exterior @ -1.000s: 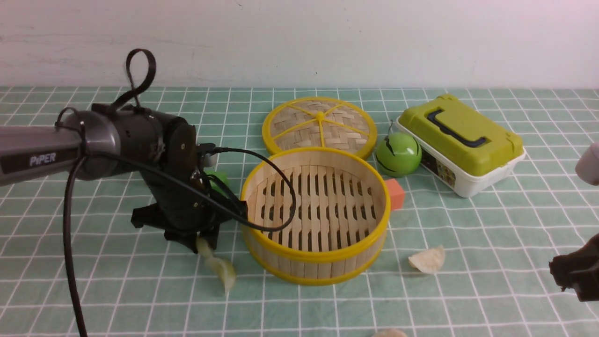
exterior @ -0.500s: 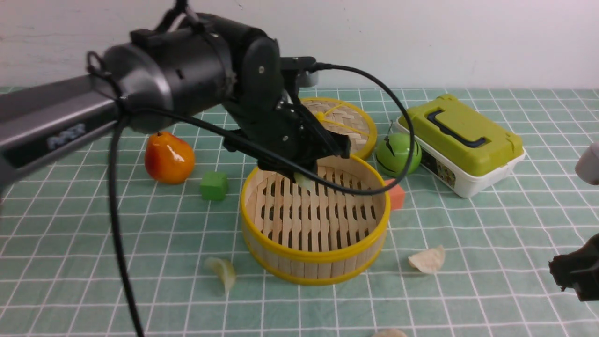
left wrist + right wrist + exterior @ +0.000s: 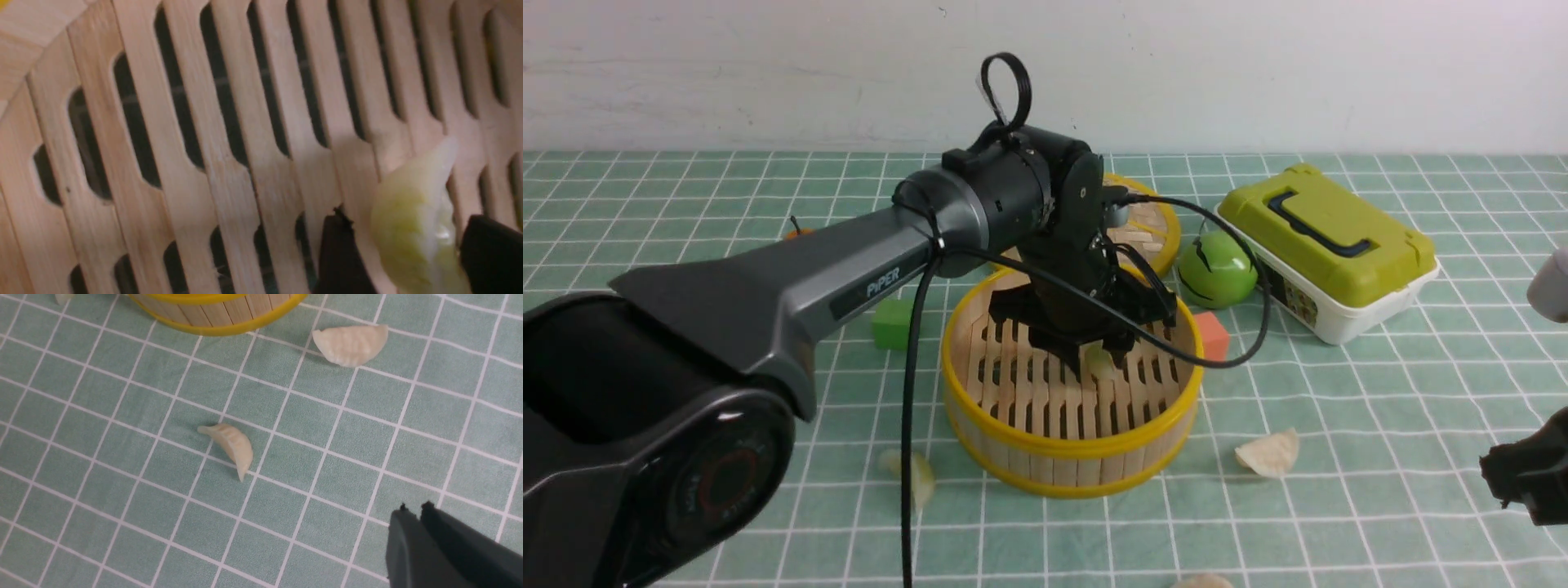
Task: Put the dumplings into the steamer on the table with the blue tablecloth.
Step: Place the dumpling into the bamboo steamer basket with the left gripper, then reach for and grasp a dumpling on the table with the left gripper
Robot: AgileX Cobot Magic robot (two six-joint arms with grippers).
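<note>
Dumpling (image 3: 1202, 581) half off btm edge

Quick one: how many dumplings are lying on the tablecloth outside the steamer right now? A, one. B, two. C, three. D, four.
C: a pale green dumpling, a cream dumpling and a second cream dumpling at the front view's lower edge lie on the tablecloth, while the fourth dumpling is over the slatted floor of the steamer.
</note>
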